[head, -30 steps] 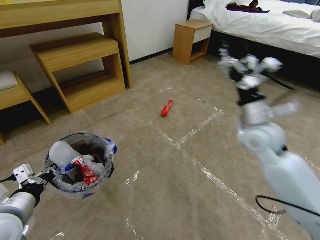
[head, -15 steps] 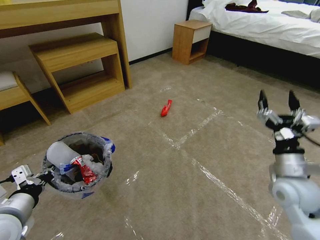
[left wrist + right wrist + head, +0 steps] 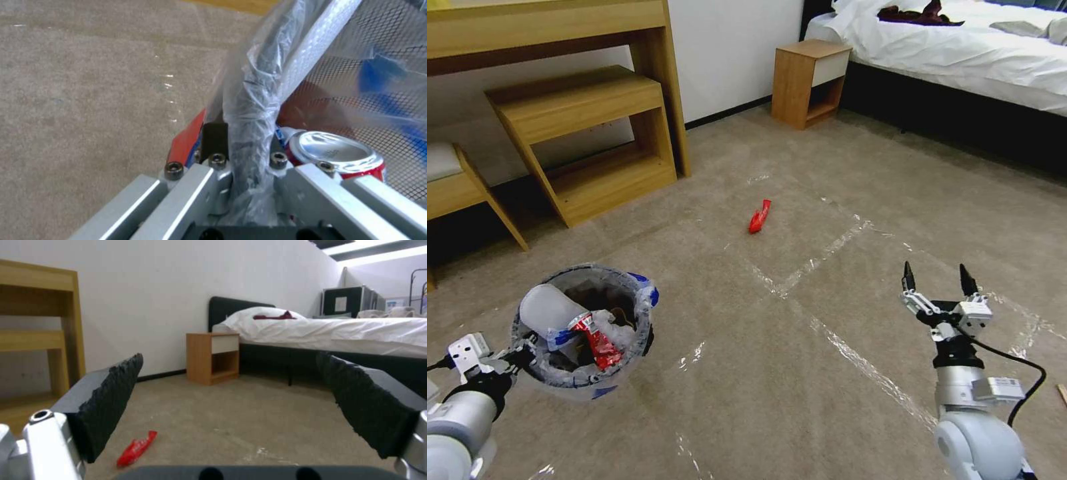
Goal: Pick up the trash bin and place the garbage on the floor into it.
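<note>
The trash bin hangs at the lower left, held off the floor, its clear liner showing blue patches. Inside lie a red can, a red wrapper and white wads. My left gripper is shut on the bin's bagged rim. A red wrapper lies on the carpet ahead, also seen low in the right wrist view as the red wrapper. My right gripper stands open at the lower right, fingers pointing up and forward, holding nothing, well short of the wrapper.
A wooden desk with a low shelf unit stands at the back left. A wooden nightstand and a white bed line the back right. Shiny tape strips cross the carpet. A thin stick end lies at the right edge.
My right arm has swung down from a raised pose to a low one at the lower right, gripper open throughout. The bin and left gripper stay put.
</note>
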